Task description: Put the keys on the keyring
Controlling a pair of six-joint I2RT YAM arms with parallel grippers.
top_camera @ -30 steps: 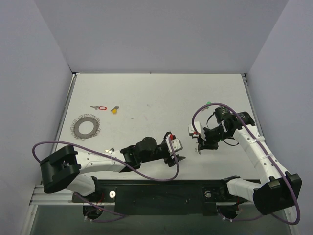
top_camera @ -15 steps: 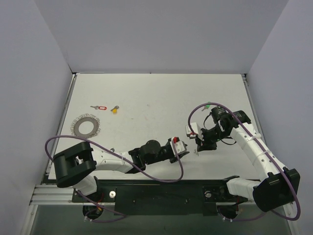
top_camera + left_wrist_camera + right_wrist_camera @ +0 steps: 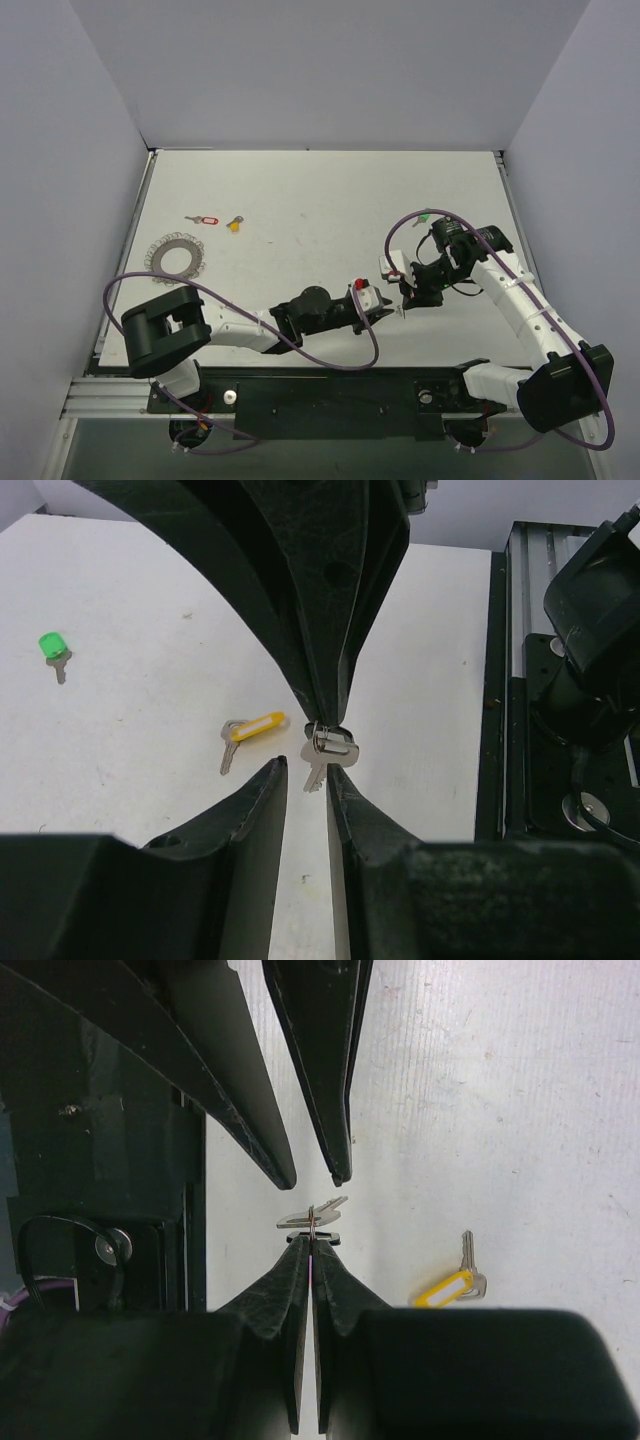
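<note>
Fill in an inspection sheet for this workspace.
Surface: white table, a few specks.
Job's things: keyring far left; red key and yellow key beyond it; green key right of centre; yellow-tag key near the end effectors; silver key held.
Clutter: nothing seen.
End effectors: right end effector shut on the silver key; left end effector open, tips just short of it.
Cables: left cable and right cable, purple, looping free.
Surroundings: grey walls on three sides; black rail at near edge.

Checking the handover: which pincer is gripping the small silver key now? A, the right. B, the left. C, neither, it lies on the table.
A: the right pincer is shut on the silver key, with the left pincer standing open near it.
</note>
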